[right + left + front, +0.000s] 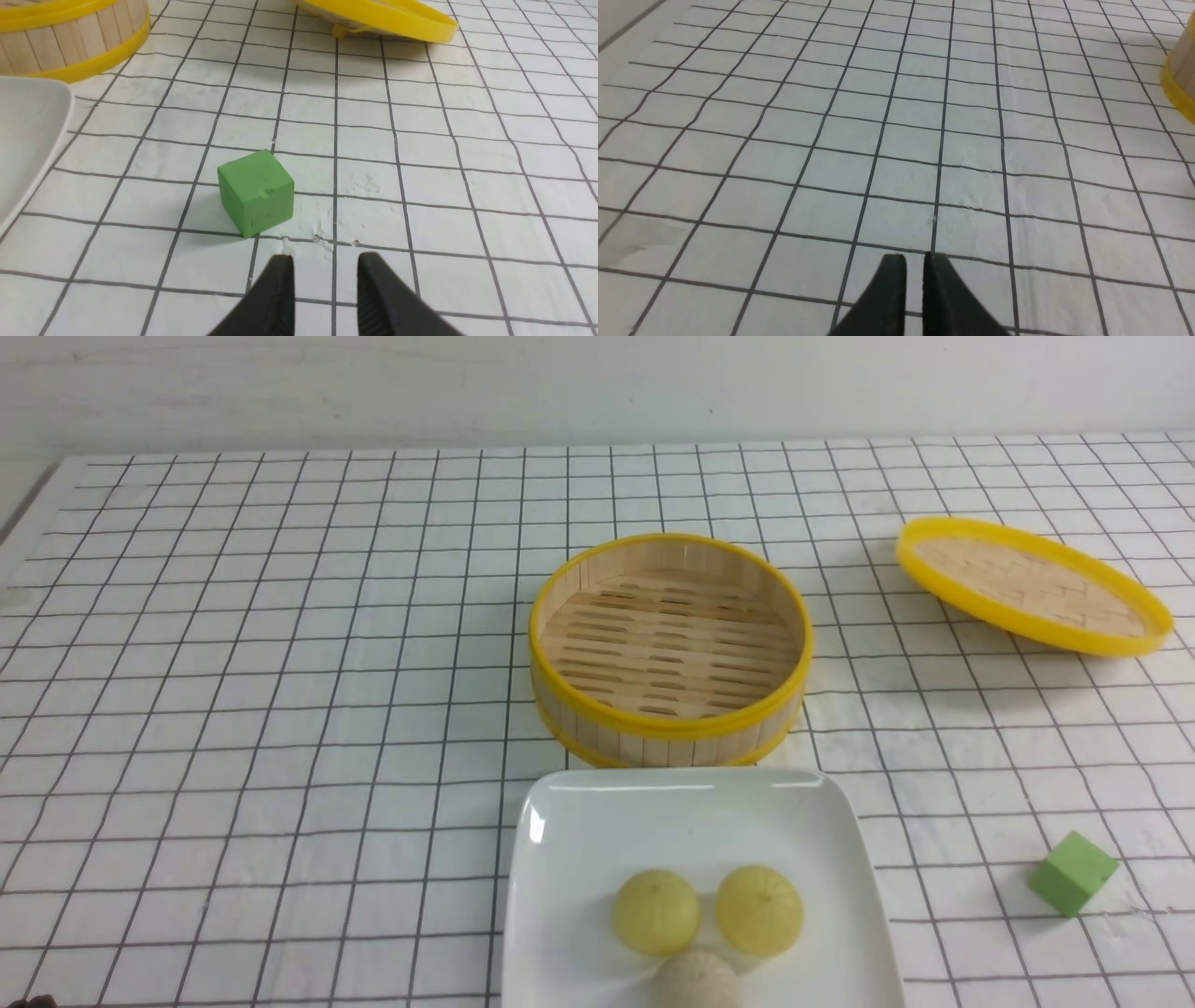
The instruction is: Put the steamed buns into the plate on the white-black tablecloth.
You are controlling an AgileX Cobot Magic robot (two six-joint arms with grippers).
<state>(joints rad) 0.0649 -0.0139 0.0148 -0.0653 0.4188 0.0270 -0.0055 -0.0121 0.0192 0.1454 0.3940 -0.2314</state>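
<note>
You have both buns (656,912) (759,909) sitting side by side in the plate (579,821), with a tan bun (695,980) touching them at the near edge. The plate lies on the tablecloth (280,709) covering the counter, just in front of the empty steamer (668,649). Its lid (1032,584) rests tilted, well off to the right. Your left end effector (914,261) is nearly pressed together over bare cloth. Your right end effector (325,263) is slightly spread, holding nothing, near a green cube (256,192).
</note>
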